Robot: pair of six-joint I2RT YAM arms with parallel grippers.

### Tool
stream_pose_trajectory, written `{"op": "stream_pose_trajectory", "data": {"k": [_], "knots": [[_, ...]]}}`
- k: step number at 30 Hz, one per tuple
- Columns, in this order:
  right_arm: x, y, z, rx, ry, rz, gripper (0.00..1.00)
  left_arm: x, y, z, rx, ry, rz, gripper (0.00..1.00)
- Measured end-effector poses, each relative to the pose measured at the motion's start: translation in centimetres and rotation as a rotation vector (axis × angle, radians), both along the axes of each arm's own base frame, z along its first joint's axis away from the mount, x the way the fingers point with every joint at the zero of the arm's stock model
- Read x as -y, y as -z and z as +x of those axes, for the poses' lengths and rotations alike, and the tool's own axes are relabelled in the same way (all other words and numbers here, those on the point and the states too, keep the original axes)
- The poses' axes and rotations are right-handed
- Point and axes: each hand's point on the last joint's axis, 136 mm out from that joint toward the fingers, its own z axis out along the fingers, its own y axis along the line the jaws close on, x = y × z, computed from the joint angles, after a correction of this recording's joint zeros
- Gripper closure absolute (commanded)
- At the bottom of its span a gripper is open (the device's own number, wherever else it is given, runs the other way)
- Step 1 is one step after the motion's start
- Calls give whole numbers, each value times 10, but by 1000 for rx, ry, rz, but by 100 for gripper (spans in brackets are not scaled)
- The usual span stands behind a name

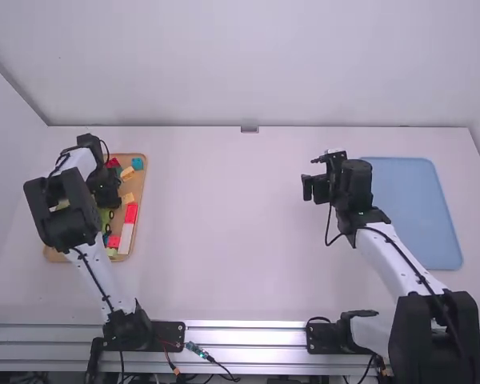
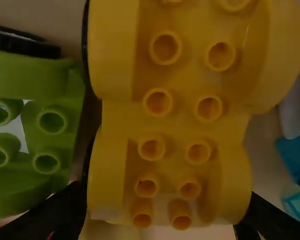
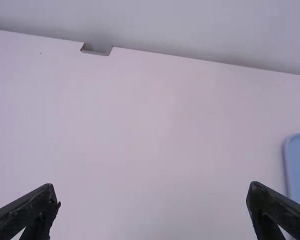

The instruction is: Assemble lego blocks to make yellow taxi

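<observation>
Yellow chassis [image 2: 177,125]: studs facing wrist camera, long axis alongside green block [image 2: 35,82].

A yellow wheeled block [image 2: 175,130] spans the middle of the left wrist view, hollow studs facing the camera. Just beside it, at left, sits a green block [image 2: 45,80]. At the high view's left, red [image 1: 131,213], white [image 1: 126,238] and teal [image 1: 137,163] blocks lie in a brown tray [image 1: 144,192].

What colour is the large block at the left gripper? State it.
Yellow; the block shows best in the left wrist view.
</observation>
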Motion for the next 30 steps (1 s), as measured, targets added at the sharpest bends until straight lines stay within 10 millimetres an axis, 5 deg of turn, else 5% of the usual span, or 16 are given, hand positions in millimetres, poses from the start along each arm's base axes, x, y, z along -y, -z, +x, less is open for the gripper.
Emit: {"op": "stream_pose_trajectory", "data": {"k": [3, 20, 30], "knots": [[0, 0, 0, 1, -3, -3, 1, -5, -1, 3, 11, -10, 27, 8], [-1, 0, 0, 1, -3, -3, 1, -33, -4, 1, 11, 106, 94, 20], [-3, 0, -1, 0, -10, -3, 1, -30, -3, 5, 23, 162, 81, 22]]}}
